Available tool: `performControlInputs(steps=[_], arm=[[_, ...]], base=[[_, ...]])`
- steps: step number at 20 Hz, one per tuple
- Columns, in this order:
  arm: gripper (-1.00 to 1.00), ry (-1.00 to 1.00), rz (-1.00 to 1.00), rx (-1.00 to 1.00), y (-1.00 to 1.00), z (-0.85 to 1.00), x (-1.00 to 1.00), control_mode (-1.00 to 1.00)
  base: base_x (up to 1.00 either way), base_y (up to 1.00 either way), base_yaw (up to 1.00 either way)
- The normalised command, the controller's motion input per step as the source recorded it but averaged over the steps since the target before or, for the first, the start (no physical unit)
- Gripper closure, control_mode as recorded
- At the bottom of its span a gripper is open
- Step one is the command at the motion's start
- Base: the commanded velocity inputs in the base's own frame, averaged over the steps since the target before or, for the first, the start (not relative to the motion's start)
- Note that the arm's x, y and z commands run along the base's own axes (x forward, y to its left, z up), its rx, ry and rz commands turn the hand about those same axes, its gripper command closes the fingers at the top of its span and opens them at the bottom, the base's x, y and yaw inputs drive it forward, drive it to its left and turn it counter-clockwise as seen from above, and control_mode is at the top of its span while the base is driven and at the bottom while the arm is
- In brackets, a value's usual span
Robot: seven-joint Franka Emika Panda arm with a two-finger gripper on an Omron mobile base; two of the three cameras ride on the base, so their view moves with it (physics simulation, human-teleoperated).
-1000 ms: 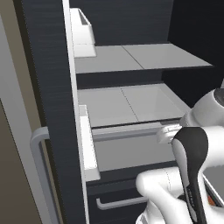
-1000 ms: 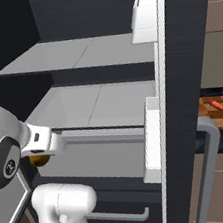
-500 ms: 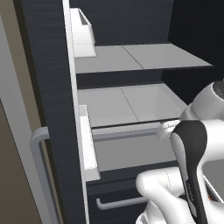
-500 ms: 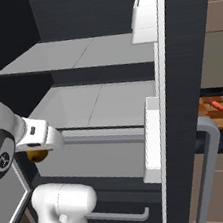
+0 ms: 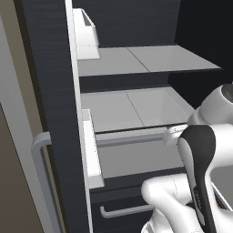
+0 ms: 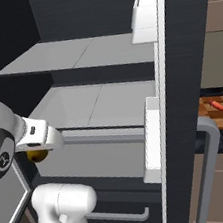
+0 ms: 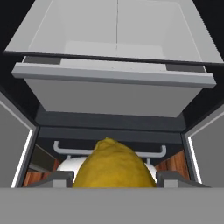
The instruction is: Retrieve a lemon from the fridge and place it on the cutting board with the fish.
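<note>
The lemon [image 7: 114,164] is seen clamped between the jaws of the gripper [image 7: 114,177], its yellow bulk sitting between the two fingertips [image 7: 57,177] in the hand view; in the right base view it shows as a small yellow spot [image 6: 36,155] under the hand, in front of the fridge [image 6: 185,47], level with the lower shelf [image 6: 98,108]. The fridge doors stand open, and the shelves inside are bare. The board [image 6: 220,112] with the fish [image 6: 218,107] on it is seen past the right door, on a dark counter well apart from the gripper. The pickup is judged done and the carry to the board is judged to be what remains. Several risks can be named from here. The open right door stands between the hand and the board, so a direct swing could strike the door's edge or its handle [image 6: 210,169]. The lemon is round and held only by two narrow tips, so it could be rolled out of the grasp by a jolt or a fast turn. At release, the lemon could roll off the board, or the fish could be knocked if the drop is placed too close.
</note>
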Motion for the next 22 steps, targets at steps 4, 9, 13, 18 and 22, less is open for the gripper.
performControlInputs(steps=[4,9,13,18,22], arm=[[1.00,0.00,0.00,0.00,0.00,0.00,0.00,1.00],[1.00,0.00,0.00,0.00,0.00,0.00,0.00,1.00],[1.00,0.00,0.00,0.00,0.00,0.00,0.00,1.00],[1.00,0.00,0.00,0.00,0.00,0.00,0.00,1.00],[1.00,0.00,0.00,0.00,0.00,0.00,0.00,1.00]], base=[[-0.28,-0.03,0.00],[-0.45,0.00,0.00],[-0.63,-0.03,0.00],[-0.70,-0.07,0.00],[-0.73,-0.12,0.00]])
